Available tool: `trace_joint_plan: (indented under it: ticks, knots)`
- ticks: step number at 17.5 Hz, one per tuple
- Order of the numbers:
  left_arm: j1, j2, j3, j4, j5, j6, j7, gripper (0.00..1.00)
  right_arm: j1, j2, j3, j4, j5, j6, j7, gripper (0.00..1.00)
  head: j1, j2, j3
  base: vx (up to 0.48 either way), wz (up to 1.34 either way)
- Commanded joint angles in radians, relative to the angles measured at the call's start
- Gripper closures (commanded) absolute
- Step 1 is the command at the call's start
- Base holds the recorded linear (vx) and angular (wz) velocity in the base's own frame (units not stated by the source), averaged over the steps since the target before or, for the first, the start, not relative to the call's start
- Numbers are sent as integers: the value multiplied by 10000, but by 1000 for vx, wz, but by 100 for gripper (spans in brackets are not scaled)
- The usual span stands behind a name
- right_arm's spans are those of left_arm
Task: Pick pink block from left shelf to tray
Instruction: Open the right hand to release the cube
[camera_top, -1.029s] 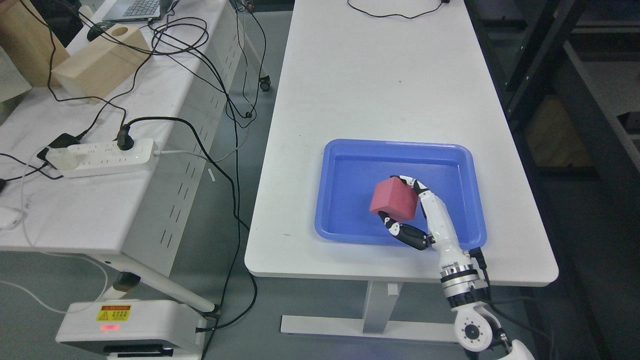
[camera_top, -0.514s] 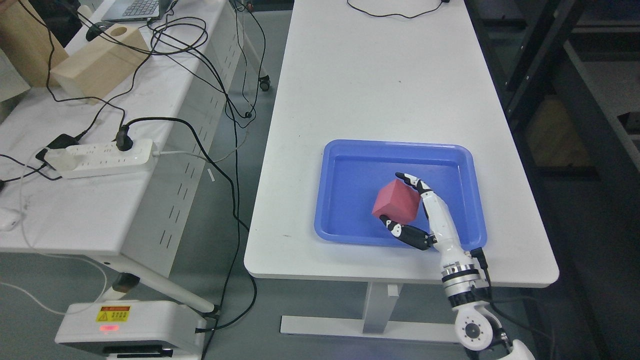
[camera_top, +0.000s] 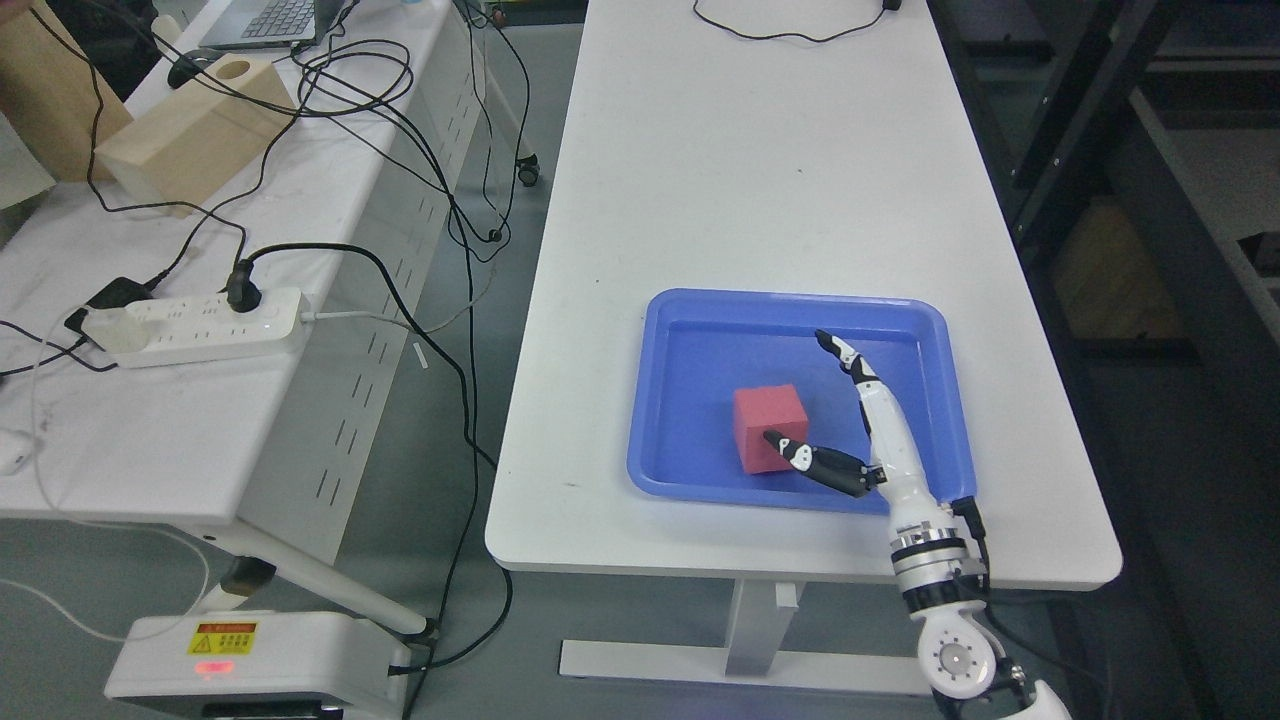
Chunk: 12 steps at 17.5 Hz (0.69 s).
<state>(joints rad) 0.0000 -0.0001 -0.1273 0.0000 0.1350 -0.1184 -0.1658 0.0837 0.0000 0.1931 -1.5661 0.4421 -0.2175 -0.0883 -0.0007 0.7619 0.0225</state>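
The pink block (camera_top: 768, 428) rests flat in the blue tray (camera_top: 690, 310), near the tray's front left. My right hand (camera_top: 800, 392) comes in from the lower right and hovers just right of the block. Its fingers (camera_top: 846, 356) are spread wide and straightened, and the thumb's tip is over the block's middle. The hand holds nothing. The left arm is out of view.
The tray sits on a white table (camera_top: 760, 150) with a black cable (camera_top: 790, 28) at its far end. To the left, a second white table (camera_top: 150, 400) carries a power strip (camera_top: 195, 325), tangled cables and wooden boxes (camera_top: 195, 130). Dark shelving (camera_top: 1150, 200) stands on the right.
My right hand has opened and let go of the pink block. The block has dropped from a tilted, held pose to lying flat in the tray. The camera has shifted slightly.
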Motion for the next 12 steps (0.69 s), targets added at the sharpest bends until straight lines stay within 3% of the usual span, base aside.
trace_joint_plan:
  ticks: [1, 7, 12]
  knots:
    - [200, 175, 0, -175, 0, 2, 1, 0, -9, -175, -918, -17, -2562, -95, 652, 1, 0, 0, 0, 28, 0]
    - [200, 175, 0, -175, 0, 2, 1, 0, -9, -175, -1577, -17, -4755, -263, 729, 1, 0, 0, 0, -4, 0]
    - [200, 175, 0, -175, 0, 2, 1, 0, 37, -175, -1762, -32, -5218, -463, 1173, 1, 0, 0, 0, -65, 0]
